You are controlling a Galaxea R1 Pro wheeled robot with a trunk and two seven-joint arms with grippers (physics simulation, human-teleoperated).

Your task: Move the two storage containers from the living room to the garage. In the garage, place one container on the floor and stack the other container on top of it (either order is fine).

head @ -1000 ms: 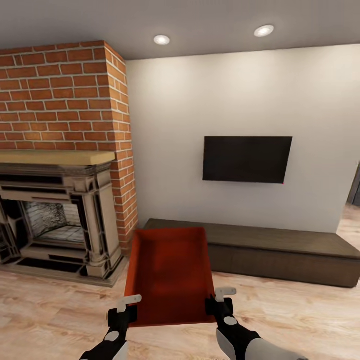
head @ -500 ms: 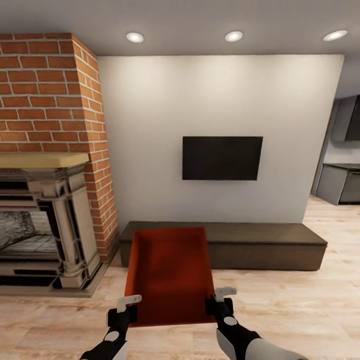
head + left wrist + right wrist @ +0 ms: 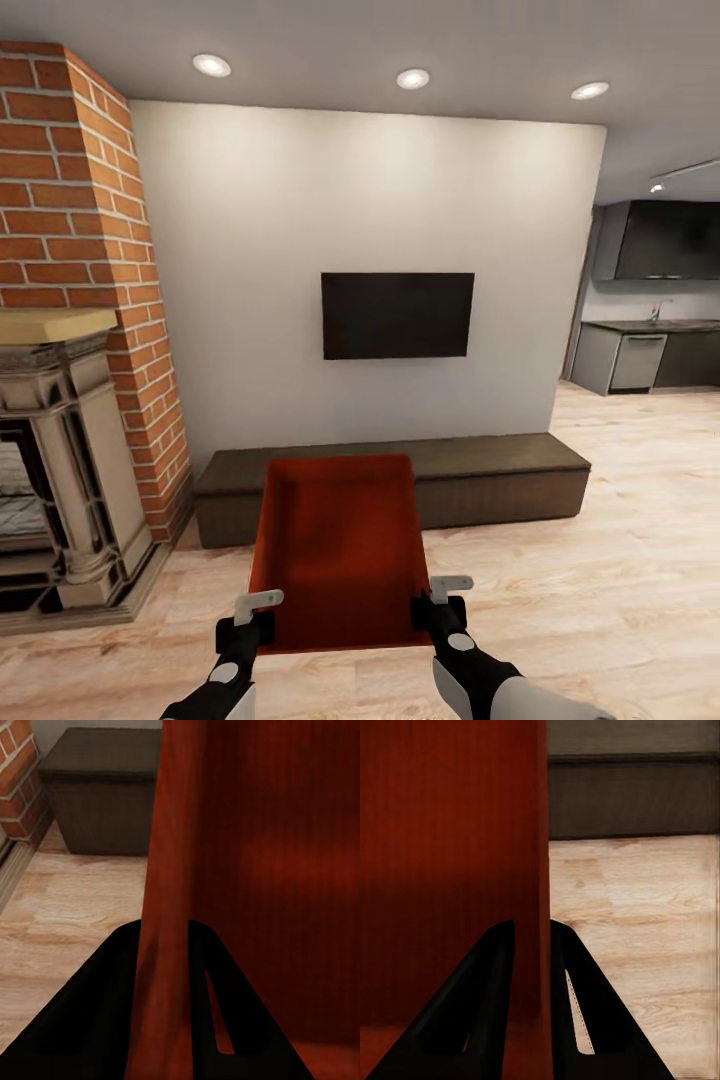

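Note:
I hold one orange-red open-topped storage container point(image 3: 340, 545) in front of me, above the light wood floor of the living room. My left gripper point(image 3: 252, 618) is shut on its left wall near the front corner, and my right gripper point(image 3: 440, 600) is shut on its right wall. In the left wrist view the dark fingers point(image 3: 112, 1012) pinch the container's wall point(image 3: 169, 945). The right wrist view shows the fingers point(image 3: 577, 1005) clamped on the wall point(image 3: 540, 870) the same way. The container looks empty inside.
A low dark wooden bench point(image 3: 480, 480) runs along the white wall under a black TV point(image 3: 397, 315). A red brick fireplace point(image 3: 70, 330) stands at the left. At the right the room opens toward a kitchen with dark cabinets point(image 3: 650, 350). Wood floor point(image 3: 620, 560) lies open to the right.
The whole view has swung to the right: the fireplace slid left, the TV shifted left, and the kitchen opening came into sight. The container and both grippers keep their place in the picture.

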